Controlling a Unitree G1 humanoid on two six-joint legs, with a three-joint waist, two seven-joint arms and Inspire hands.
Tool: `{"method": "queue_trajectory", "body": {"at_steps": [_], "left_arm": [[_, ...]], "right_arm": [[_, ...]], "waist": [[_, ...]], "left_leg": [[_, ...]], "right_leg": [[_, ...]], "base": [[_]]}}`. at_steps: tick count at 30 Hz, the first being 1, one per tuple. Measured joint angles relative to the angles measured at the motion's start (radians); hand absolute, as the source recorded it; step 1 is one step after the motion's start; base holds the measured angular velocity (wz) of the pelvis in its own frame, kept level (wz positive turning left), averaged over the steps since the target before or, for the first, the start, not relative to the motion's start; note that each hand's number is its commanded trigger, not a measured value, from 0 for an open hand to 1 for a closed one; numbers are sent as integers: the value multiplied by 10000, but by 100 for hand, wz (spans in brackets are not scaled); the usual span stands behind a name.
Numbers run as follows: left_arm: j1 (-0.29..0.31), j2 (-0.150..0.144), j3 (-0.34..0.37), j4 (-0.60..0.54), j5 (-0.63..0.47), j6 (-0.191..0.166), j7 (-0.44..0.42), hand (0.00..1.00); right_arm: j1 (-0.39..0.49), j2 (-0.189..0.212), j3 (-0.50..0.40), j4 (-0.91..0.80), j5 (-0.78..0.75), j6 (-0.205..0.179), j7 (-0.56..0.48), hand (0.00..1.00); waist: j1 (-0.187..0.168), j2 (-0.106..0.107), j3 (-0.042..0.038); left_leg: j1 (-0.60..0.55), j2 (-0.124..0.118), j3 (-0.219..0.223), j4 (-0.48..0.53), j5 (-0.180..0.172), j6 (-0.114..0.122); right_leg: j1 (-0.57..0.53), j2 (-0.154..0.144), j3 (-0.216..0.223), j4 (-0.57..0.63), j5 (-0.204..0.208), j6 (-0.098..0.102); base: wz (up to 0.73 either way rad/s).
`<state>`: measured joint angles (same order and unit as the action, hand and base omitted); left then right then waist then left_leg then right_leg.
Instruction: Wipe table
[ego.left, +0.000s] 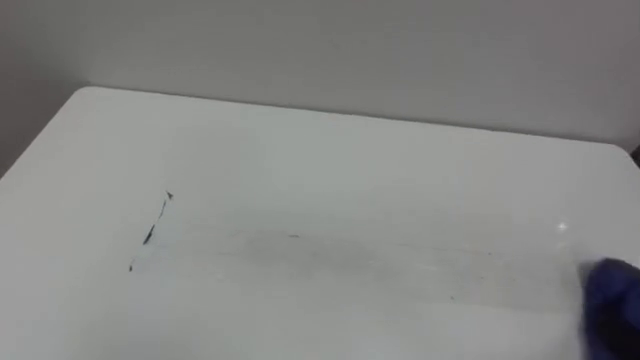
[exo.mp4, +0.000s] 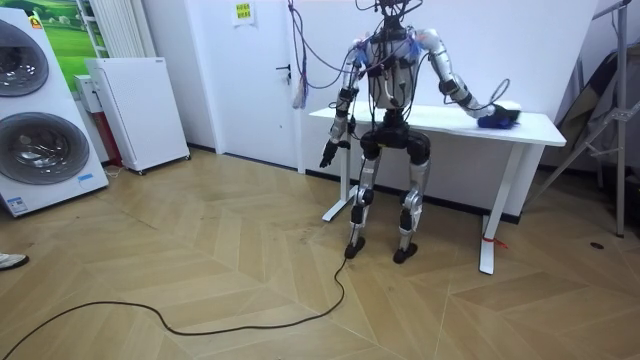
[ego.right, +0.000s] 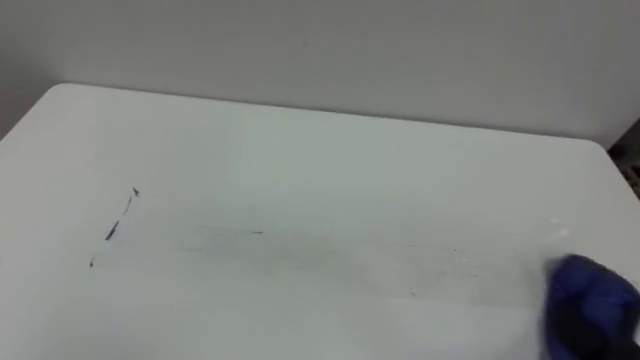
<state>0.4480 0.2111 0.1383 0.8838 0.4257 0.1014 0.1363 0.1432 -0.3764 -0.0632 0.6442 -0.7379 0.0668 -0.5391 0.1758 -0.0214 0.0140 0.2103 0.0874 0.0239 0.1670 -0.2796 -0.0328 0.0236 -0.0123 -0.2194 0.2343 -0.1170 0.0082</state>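
1. Left hand (exo.mp4: 327, 156): hangs by the hip at about seven o'clock from the table (ego.left: 320, 140), well clear of it. Too small to tell whether open or curled.
2. Dark mark (ego.left: 150, 232): sits at nine o'clock on the table top as a thin slanted streak, well apart from the cloth. Easily missed by a sweep ending short. Calls for a long reach across, with some risk to balance.
3. Faint grey smear (ego.left: 300, 245): lies near the centre and is hard to make out. Could be spread dirt or mere sheen. Likely to spread wider under a soiled cloth.
4. Blue cloth (ego.left: 612, 300): lies at four o'clock, cut off by the view's edge and near the table's right end. Could slip over that end with any push toward three o'clock.
5. Right hand (exo.mp4: 503, 105): rests on the cloth in the room view. Cannot tell whether pressing flat or gripping. With a loose hold, may slide on alone and leave the cloth behind.
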Motion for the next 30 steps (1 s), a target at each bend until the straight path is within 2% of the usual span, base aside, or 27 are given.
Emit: {"method": "queue_trajectory", "body": {"at_steps": [2, 3, 5, 9, 12, 16, 19, 20, 21, 23, 24, 28, 30], "left_arm": [[12, 25, -290, -40, 34, 67, -135, 0], [105, -6, -450, -87, 40, 116, -141, 0], [189, -101, -461, -146, 114, 172, -144, 0], [268, -115, -588, -111, 249, 490, -103, 0], [241, -100, -771, -130, 244, 546, -85, 0], [118, -105, -847, -292, 249, 620, 129, 0], [153, -128, -849, -289, 267, 664, 312, 0], [151, -122, -847, -289, 267, 682, 341, 0], [151, -122, -847, -290, 267, 682, 373, 0], [95, -126, -836, -337, 272, 694, 494, 0], [74, -126, -829, -360, 273, 699, 507, 0], [9, -169, -820, -365, 502, 726, 530, 0], [-10, -174, -819, -375, 492, 740, 524, 0]], "right_arm": [[-606, 225, 931, -650, -951, 138, 503, 100], [-782, 380, 1364, -953, -1284, 189, 674, 100], [-909, 664, 1759, -1129, -1425, 209, 735, 100], [-968, 742, 1974, -1083, -1402, 218, 723, 100], [-968, 826, 1976, -1070, -1402, 222, 654, 100], [-949, 944, 1983, -858, -1403, 229, 396, 100], [-908, 952, 2019, -720, -1403, 200, 223, 100], [-885, 956, 2030, -689, -1404, 202, 167, 87], [-870, 956, 2031, -680, -1404, 204, 162, 81], [-825, 958, 2032, -663, -1433, 205, 86, 17], [-822, 958, 2034, -645, -1433, 203, 37, 0], [-817, 967, 2022, -353, -1556, 138, -298, 0], [-698, 959, 1992, -249, -1630, 211, -336, 0]], "waist": [[238, 9, 3], [373, 68, -32], [508, 126, -45], [472, 134, -81], [440, 144, -87], [434, 183, -137], [489, 227, -178], [470, 235, -181], [470, 244, -187], [447, 246, -195], [448, 250, -198], [352, 338, -294], [185, 332, -295]], "left_leg": [[-176, 13, -282, 7, 72, -62], [-177, 26, -372, 0, 78, -68], [-186, 34, -533, -5, 81, -70], [-208, 24, -370, 8, 83, -69], [-188, 25, -294, -8, 83, -68], [-40, 35, -239, -72, 83, -69], [147, 50, 0, -160, 83, -68], [200, 48, 45, -172, 83, -68], [230, 47, 51, -181, 82, -67], [266, 44, 79, -171, 82, -66], [268, 45, 78, -164, 82, -66], [286, 43, 241, -124, 86, -61], [287, 28, 307, -63, 87, -59]], "right_leg": [[-66, 19, -85, -3, -20, -65], [-26, 20, -172, -8, -32, -86], [84, 11, -330, -90, -52, -81], [295, -42, -349, -156, -170, 31], [296, -41, -318, -159, -171, 33], [464, 9, -243, -307, -170, 36], [546, 56, -11, -317, -166, 37], [604, 51, -9, -331, -164, 42], [627, 49, -7, -331, -166, 46], [672, 35, -33, -329, -174, 58], [672, 35, -34, -330, -174, 58], [694, 15, -33, -331, -181, 70], [794, -14, -2, -334, -224, 127]], "base": [[29], [30], [27], [31], [-3], [-3], [-7], [-7], [0], [0], [0], [2], [17]]}}
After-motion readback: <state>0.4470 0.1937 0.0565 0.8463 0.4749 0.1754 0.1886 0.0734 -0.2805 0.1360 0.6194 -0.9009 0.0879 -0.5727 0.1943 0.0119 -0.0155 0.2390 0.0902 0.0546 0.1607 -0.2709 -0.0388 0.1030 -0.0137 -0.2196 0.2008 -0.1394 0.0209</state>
